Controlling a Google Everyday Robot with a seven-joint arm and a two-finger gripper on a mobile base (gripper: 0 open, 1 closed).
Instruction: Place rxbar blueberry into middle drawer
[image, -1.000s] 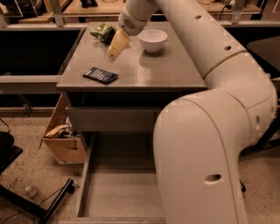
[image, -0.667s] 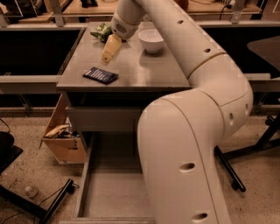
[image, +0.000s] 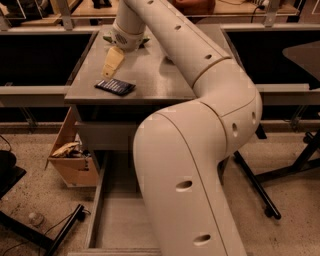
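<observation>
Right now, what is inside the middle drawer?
Bare grey floor shows in the middle drawer; the arm hides its right part. The claw hovers near the rxbar blueberry on the tabletop.

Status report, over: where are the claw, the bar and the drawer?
Claw low over cabinet top, just behind rxbar blueberry. Bar flat, not held. Middle drawer open, arm overlaps it.

No legible text: the pale print on the rxbar blueberry (image: 115, 87) cannot be read. The gripper (image: 111, 68) hangs just behind it.

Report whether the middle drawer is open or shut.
Open: the middle drawer stands pulled out, bare grey floor showing. The pincer hovers near the rxbar blueberry on the tabletop.
</observation>
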